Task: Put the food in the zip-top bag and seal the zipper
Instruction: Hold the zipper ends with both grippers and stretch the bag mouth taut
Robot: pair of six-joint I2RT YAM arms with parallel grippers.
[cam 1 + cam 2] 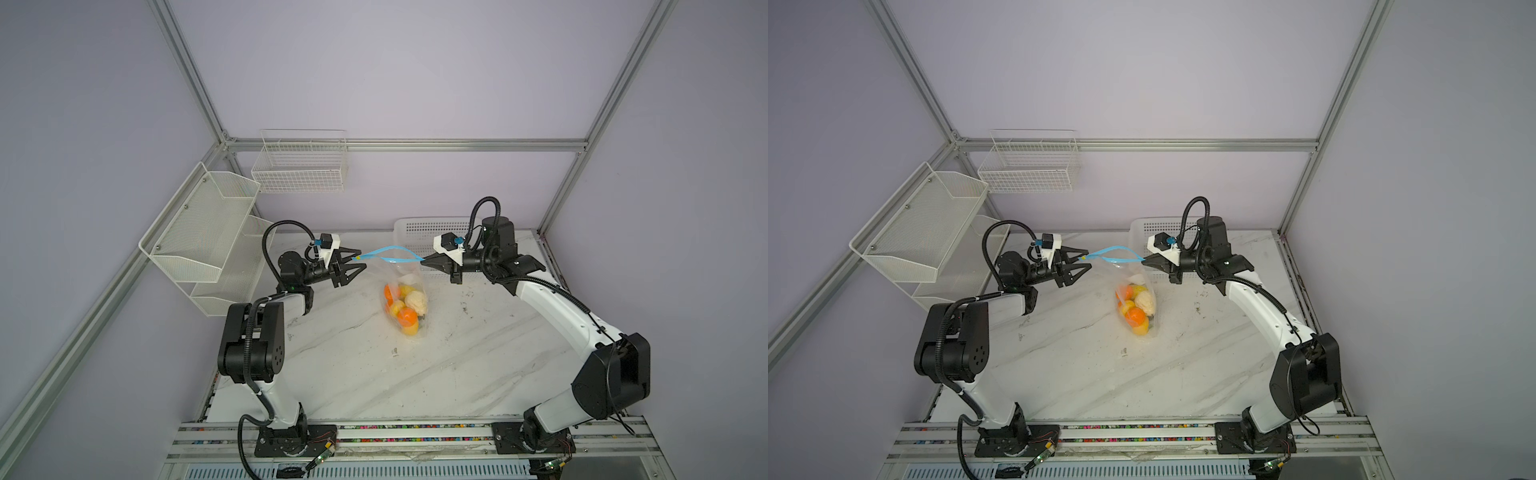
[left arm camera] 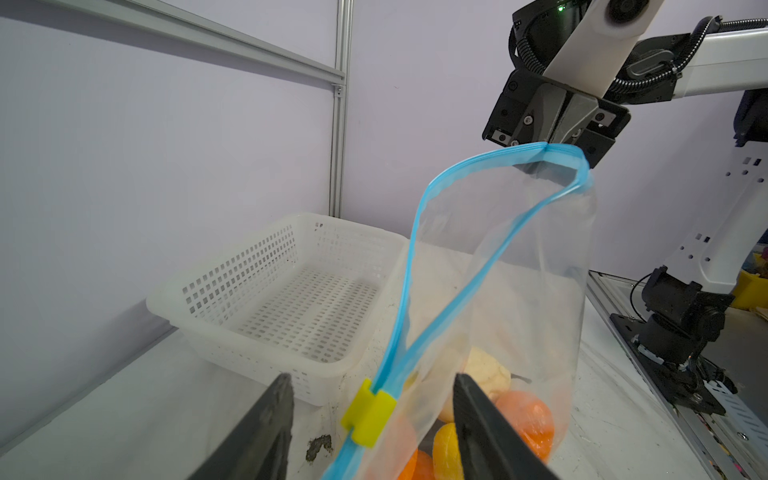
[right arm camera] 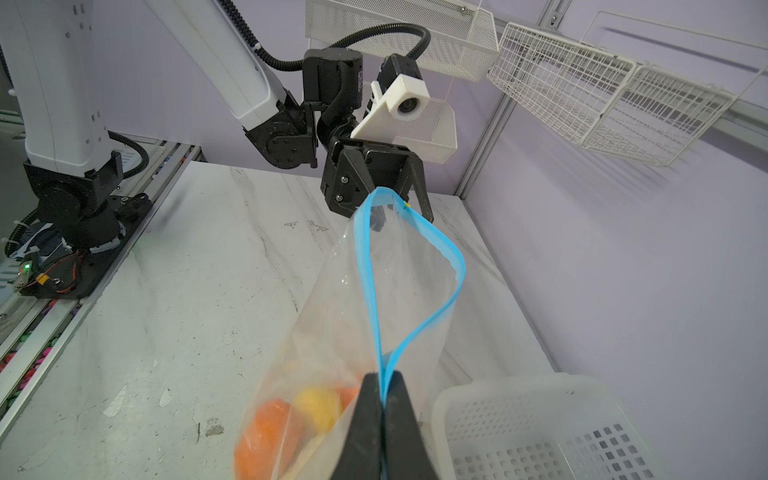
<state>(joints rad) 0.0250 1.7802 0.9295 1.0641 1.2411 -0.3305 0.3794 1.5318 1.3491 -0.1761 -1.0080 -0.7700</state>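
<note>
Food looks in: the small orange, yellow and cream toy fruits and vegetables point(image 1: 405, 309) lie in a heap at the bottom of the big clear crinkly plastic zip-top bag point(image 2: 519, 270), below and betw. both tools, on the white marbled table point(image 1: 457, 361). I cannot count every piece, but the white perforated plastic basket point(image 2: 241, 270) beyond the bag is empty. So I judge the step in hand is the sealing.

The right tool point(image 3: 381, 378) is pressed together on one end of the thin light-blue zipper strip point(image 2: 410, 262) and holds the mouth up. The left tool point(image 2: 372, 380) is spread. The small yellow slider tab point(image 2: 368, 415) sits betw. its fingers at the opposite end, not gripped yet. The mouth gapes in a loop betw. the tools.

Next move, I think: close the left tool on the tab, then draw it along the strip toward the right tool, w/ the right one holding firm.
</note>
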